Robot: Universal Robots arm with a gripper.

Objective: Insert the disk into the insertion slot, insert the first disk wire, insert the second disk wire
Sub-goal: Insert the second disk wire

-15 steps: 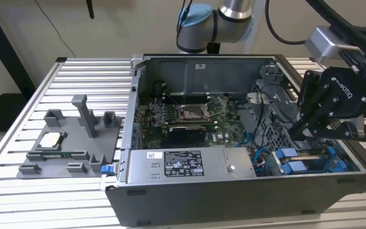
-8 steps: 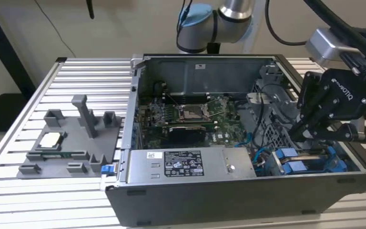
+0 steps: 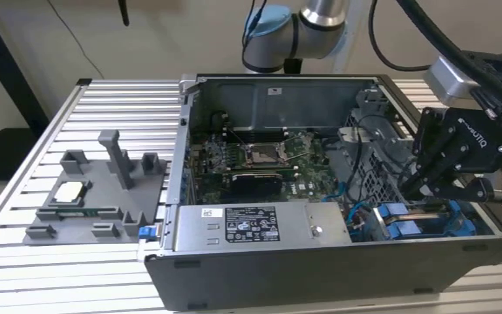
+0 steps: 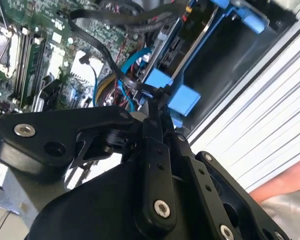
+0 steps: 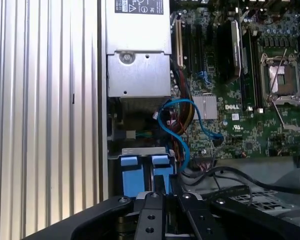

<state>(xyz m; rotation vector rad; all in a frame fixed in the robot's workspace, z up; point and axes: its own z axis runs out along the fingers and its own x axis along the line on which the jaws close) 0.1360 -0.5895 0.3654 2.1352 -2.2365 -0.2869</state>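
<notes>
The open PC case [image 3: 338, 196] lay on a ribbed metal desk [image 3: 102, 104]; the arm reached down from the exterior view's right, and its black hand [image 3: 425, 191] hung low inside the case at the corner on that side, over the blue fittings there. The insertion slot [image 3: 425, 226], a dark metal bay with blue plastic parts, sat at that near corner, just beside the silver power-supply box [image 3: 255, 226]. In both wrist views the hand's fingertips [image 4: 160, 102] stood close together at the blue tabs; the fingers looked drawn nearly shut on a thin black wire [image 4: 107, 57] that looped away over the motherboard, yet whether they truly pinched it could not be told. The disk [image 5: 142, 172] appeared already seated in the slot, its blue carrier frame showing as two blue blocks in the first wrist view, touching the bay walls; its label was hidden. A blue cable [image 5: 177, 115] curled between the power-supply box and the green motherboard [image 3: 260, 157]. On the exterior view's left a grey fixture tray [image 3: 94, 196] rested on the desk, well apart from the case. At one edge of the second wrist view a bit of a person's hand [image 4: 285, 182] showed beyond the case.
</notes>
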